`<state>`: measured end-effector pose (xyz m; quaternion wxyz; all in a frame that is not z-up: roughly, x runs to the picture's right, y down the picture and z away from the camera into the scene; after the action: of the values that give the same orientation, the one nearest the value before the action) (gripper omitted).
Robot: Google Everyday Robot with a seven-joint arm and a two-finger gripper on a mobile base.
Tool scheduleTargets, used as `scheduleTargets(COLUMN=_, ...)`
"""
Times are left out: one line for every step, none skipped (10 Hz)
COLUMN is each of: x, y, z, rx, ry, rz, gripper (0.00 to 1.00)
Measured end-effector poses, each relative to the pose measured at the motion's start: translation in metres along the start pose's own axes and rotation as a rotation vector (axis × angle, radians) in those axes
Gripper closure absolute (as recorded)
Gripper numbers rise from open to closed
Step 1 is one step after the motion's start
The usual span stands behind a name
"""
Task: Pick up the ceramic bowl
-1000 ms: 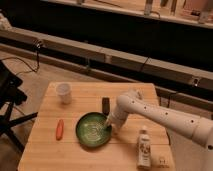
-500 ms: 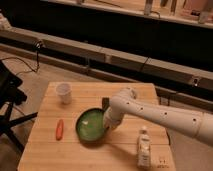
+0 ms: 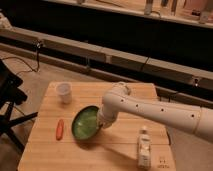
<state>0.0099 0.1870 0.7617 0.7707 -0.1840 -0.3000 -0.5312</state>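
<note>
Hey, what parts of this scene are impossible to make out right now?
- Tool, camera view: at the right rim of the tilted ceramic bowl, its grip hidden behind the arm's wrist.
- Bottle label: too blurred to read.
- Orange item left of the bowl: too small to identify.

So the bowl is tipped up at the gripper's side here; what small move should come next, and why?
Probably a slow, straight lift. The gripper sits at the right rim of the green bowl, which is tilted steeply, its left edge low near the wooden table. Raising gently would clear that edge without swinging the bowl toward the orange carrot-like item or the bottle.
</note>
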Motion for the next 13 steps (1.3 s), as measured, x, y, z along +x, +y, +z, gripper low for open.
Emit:
scheduleTargets(x=0.002, y=0.002, z=-0.012, rx=0.006, ry=0.008, rz=-0.004, gripper=1.00)
scheduleTargets(x=0.002, y=-0.005, z=-0.025, rx=0.012, ry=0.013, rz=-0.007, gripper=1.00)
scheduleTargets(x=0.002, y=-0.013, z=-0.037, rx=0.018, ry=0.016, rz=-0.009, gripper=1.00)
scheduleTargets(x=0.004, y=-0.018, z=-0.042, rx=0.023, ry=0.019, rz=-0.009, gripper=1.00)
scheduleTargets(x=0.005, y=-0.019, z=-0.042, rx=0.026, ry=0.024, rz=-0.011, gripper=1.00)
scheduleTargets(x=0.008, y=-0.016, z=-0.045, rx=0.029, ry=0.030, rz=-0.010, gripper=1.00)
scheduleTargets(x=0.012, y=-0.009, z=-0.052, rx=0.032, ry=0.035, rz=-0.010, gripper=1.00)
scheduleTargets(x=0.015, y=-0.003, z=-0.059, rx=0.033, ry=0.037, rz=-0.007, gripper=1.00)
scheduleTargets(x=0.015, y=-0.006, z=-0.065, rx=0.035, ry=0.038, rz=-0.007, gripper=1.00)
scheduleTargets(x=0.015, y=-0.011, z=-0.067, rx=0.037, ry=0.038, rz=-0.009, gripper=1.00)
scheduleTargets(x=0.014, y=-0.020, z=-0.070, rx=0.040, ry=0.038, rz=-0.009, gripper=1.00)
scheduleTargets(x=0.015, y=-0.020, z=-0.071, rx=0.042, ry=0.041, rz=-0.005, gripper=1.00)
scheduleTargets(x=0.018, y=-0.015, z=-0.076, rx=0.043, ry=0.043, rz=-0.004, gripper=1.00)
